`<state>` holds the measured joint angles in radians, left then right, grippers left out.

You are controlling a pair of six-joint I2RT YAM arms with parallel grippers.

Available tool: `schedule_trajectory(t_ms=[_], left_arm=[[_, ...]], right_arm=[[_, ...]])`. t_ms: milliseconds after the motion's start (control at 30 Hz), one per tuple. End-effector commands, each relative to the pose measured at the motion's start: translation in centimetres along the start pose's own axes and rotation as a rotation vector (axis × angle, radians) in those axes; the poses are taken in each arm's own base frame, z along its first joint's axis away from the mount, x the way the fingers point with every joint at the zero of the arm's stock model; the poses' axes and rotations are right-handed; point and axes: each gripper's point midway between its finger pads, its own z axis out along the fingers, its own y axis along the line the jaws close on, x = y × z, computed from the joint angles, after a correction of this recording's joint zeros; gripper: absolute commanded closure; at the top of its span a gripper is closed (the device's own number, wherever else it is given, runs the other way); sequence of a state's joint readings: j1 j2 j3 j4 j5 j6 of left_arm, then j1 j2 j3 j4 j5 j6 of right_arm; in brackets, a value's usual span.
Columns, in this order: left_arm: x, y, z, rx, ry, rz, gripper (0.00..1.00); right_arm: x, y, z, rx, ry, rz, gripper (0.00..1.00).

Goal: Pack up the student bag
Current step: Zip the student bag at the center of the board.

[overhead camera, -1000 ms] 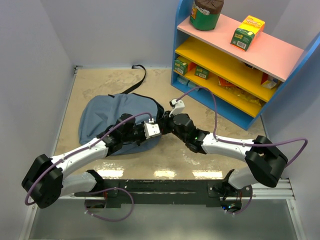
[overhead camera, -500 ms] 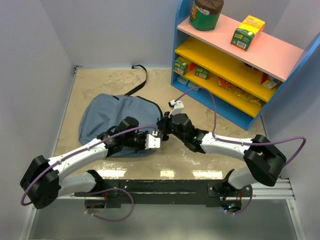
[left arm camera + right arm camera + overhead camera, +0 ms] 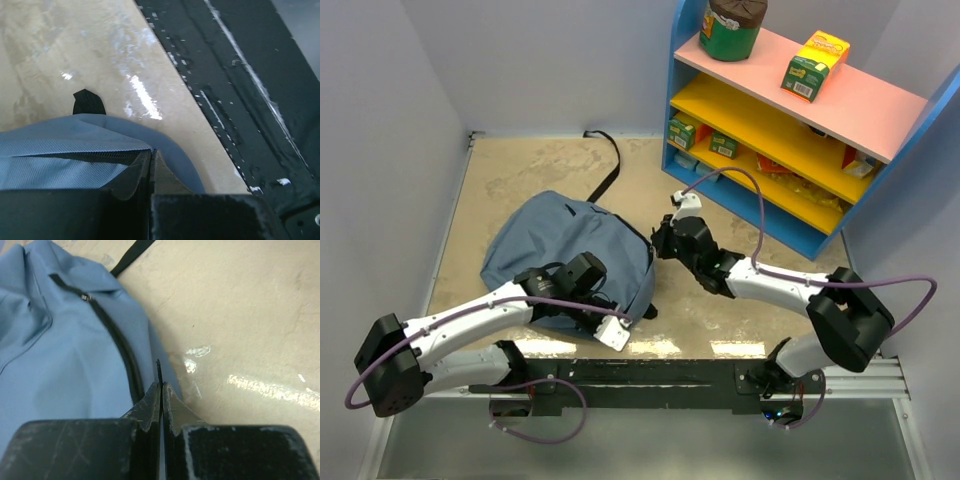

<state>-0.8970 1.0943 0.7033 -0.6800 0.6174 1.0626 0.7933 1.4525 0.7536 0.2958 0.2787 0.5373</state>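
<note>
The student bag, a soft slate-blue backpack, lies flat on the beige table left of centre. My left gripper is at its near right corner. In the left wrist view its fingers are shut on the bag's fabric edge beside a zipper line. My right gripper is at the bag's right edge. In the right wrist view it is shut on a thin black tab next to the bag's black zipper. The bag fills the left of that view.
A blue shelf unit with pink and yellow boards stands at the back right, holding a green can, a yellow box and small packets. A black strap trails behind the bag. The black mounting rail runs along the near edge.
My left gripper closed and moved toward the near edge, drawing the bag's near right corner with it. My right gripper shifted slightly right and away, staying shut.
</note>
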Motion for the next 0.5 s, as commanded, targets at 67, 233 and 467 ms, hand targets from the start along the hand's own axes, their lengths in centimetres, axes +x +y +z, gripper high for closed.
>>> schedule_trajectory(t_ms=[67,233,467], left_arm=[[-1.6,-6.1,-0.1,0.261,-0.045,0.116,1.0],[-2.0,-6.4,0.0,0.292,-0.034,0.167,1.0],[-2.3,-6.9,0.3,0.334,-0.017,0.235,1.0]], right_arm=[[-6.2,1.1,1.2,-0.022,-0.14,-0.012,1.0],[-7.0,3.2,3.4,-0.081,-0.13,-0.045,1.0],[-7.2,4.3,7.0,-0.082,-0.12,-0.062,1.0]])
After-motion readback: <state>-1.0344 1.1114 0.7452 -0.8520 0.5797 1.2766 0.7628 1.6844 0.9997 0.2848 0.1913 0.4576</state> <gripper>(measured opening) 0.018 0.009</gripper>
